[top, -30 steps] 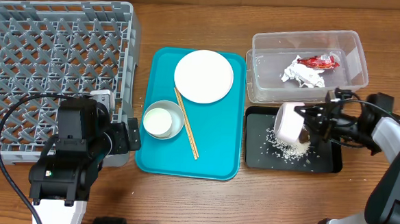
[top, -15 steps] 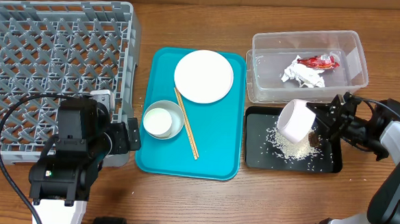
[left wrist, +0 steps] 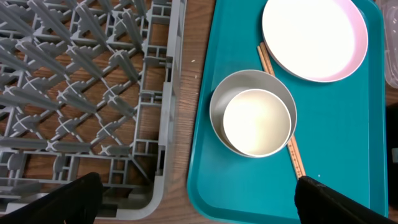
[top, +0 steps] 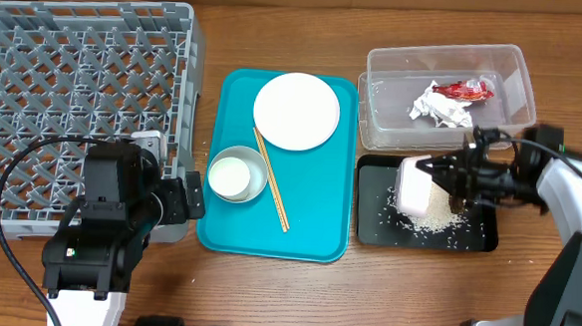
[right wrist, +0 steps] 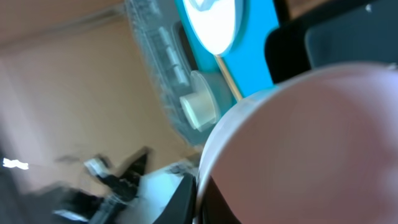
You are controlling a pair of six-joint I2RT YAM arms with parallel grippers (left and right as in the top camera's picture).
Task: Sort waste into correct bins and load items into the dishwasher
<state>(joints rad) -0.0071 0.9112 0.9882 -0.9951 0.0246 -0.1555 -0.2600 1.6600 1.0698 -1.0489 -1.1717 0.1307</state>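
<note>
Overhead: right gripper [top: 448,179] clamped on cup [top: 414,184]; cup tipped sideways beyond claw tip, over black tray [top: 477,238].

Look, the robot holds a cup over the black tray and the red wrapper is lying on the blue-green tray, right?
Not quite. The red wrapper lies in the clear tub, next to the crumpled white paper, not on the teal tray. The overhead view shows it. The rest is right: the right gripper holds the cup over the black tray.
</note>
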